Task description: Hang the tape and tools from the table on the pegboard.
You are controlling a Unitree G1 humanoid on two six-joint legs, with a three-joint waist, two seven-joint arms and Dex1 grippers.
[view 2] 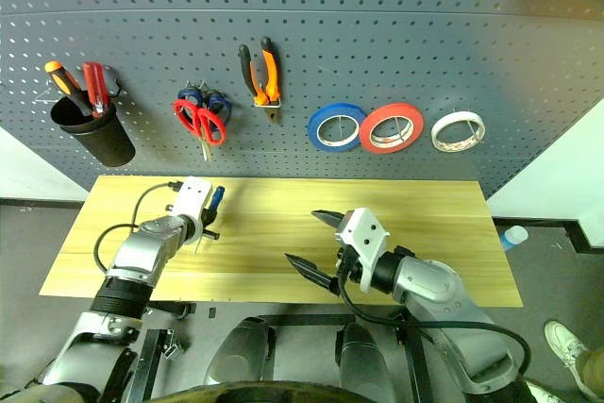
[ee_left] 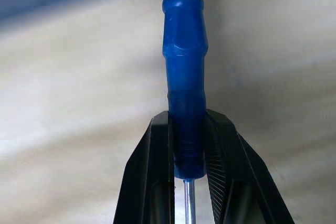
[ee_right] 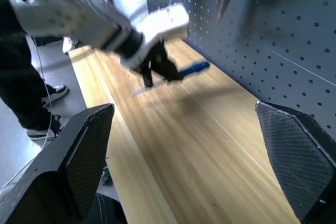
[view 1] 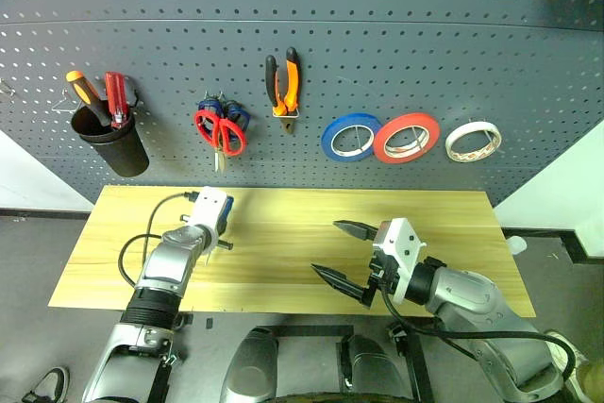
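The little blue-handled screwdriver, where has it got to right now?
The blue-handled screwdriver is clamped in the left gripper, just above the left end of the table, below the red-handled scissors hanging on the pegboard.

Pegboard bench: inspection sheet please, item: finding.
Surface: wooden table, bare.
Job's things: cream tape, red-handled scissors and pliers hang on the pegboard; blue-handled screwdriver in the left gripper.
Clutter: blue tape, red tape, blue-handled scissors, black cup holding two screwdrivers.
Grippers: left gripper shut on the screwdriver above the table; right gripper open, empty.
Cables: black cable on the left arm.
Surroundings: person's shoe on the floor.
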